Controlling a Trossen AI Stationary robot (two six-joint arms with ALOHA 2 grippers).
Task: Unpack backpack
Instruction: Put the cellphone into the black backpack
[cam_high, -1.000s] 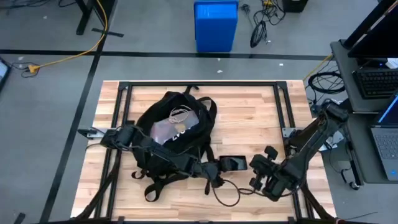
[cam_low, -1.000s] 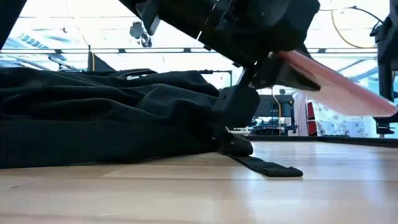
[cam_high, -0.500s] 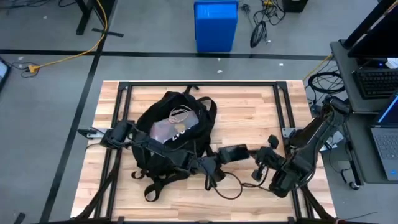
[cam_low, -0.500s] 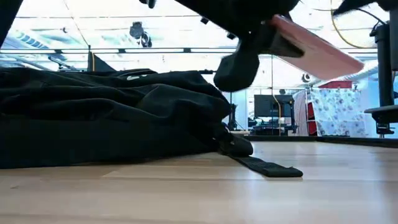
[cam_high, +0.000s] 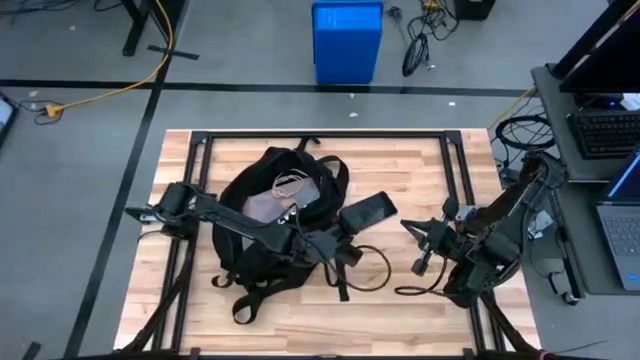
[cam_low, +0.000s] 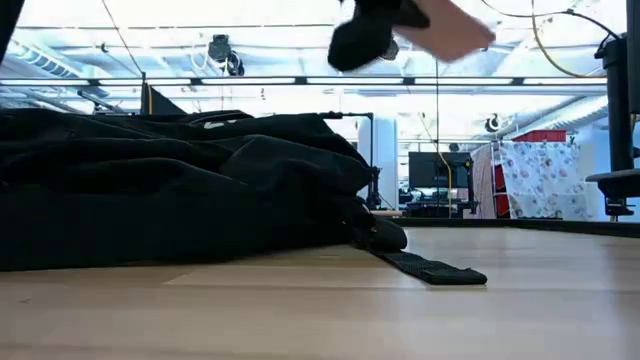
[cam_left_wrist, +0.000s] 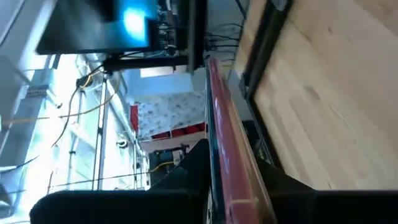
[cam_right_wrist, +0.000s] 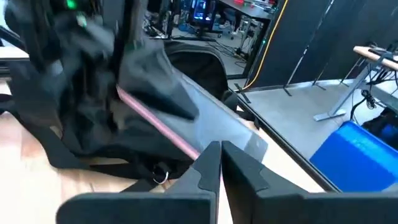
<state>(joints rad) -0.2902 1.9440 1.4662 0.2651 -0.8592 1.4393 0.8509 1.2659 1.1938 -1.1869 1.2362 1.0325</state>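
Backpack (cam_high: 270, 215) — one; pincers — two

A robotics lab: grey floor, loose cables (cam_high: 420, 45), a monitor (cam_low: 437, 168) on benches.

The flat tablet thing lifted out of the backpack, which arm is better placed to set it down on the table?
Left. The left gripper already holds the tablet above the wood beside the backpack; the right gripper hangs apart, fingers together.

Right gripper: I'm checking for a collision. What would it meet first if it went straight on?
Probably the flat pink-edged tablet held up by the left gripper; the right gripper points at it, though depth is unclear.
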